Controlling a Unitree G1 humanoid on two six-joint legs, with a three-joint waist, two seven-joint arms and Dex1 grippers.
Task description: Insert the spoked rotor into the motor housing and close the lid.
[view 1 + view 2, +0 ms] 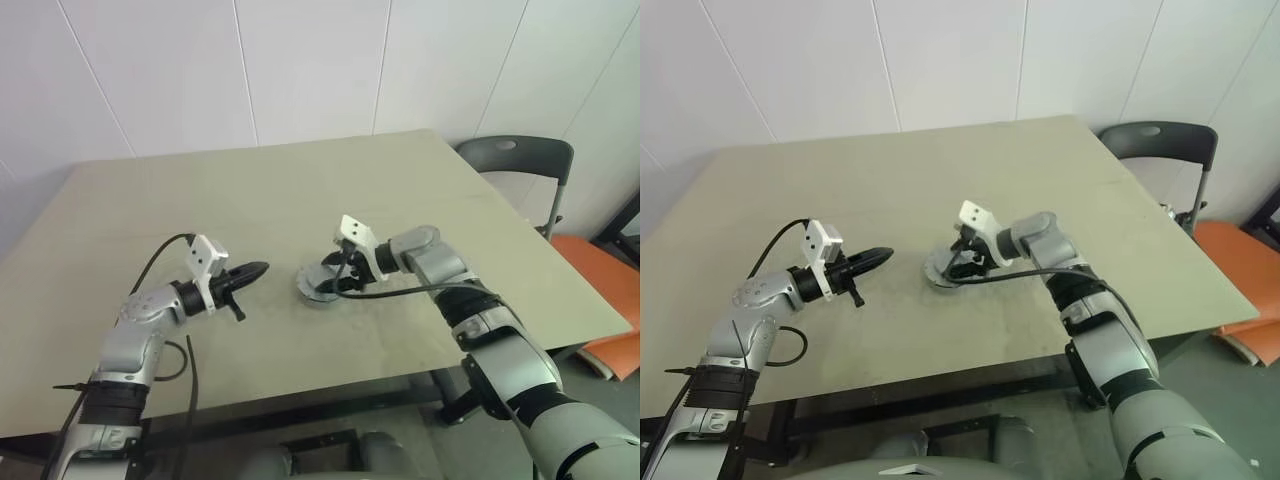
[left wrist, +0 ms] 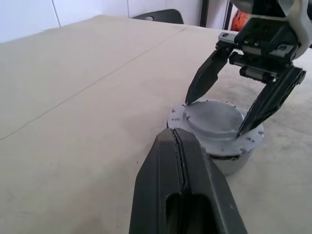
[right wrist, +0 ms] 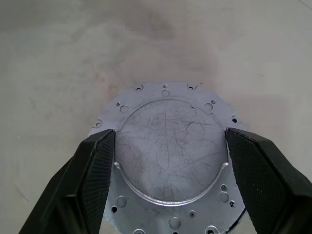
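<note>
The lid (image 3: 168,146), a grey round disc with a raised centre and a holed flange, lies flat on a round body that I take for the motor housing (image 2: 229,163), mid-table. My right gripper (image 3: 170,134) reaches down over it, its two black fingers (image 2: 204,80) wide apart and pressed against opposite sides of the raised centre. The spoked rotor is hidden. My left gripper (image 1: 262,268) hovers shut and empty a hand's width left of the lid, pointing at it.
The beige table (image 1: 250,190) stretches bare around the assembly. A dark chair (image 1: 520,160) stands past the table's right corner, with an orange object (image 1: 605,280) on the floor beside it. The table's front edge runs just below both arms.
</note>
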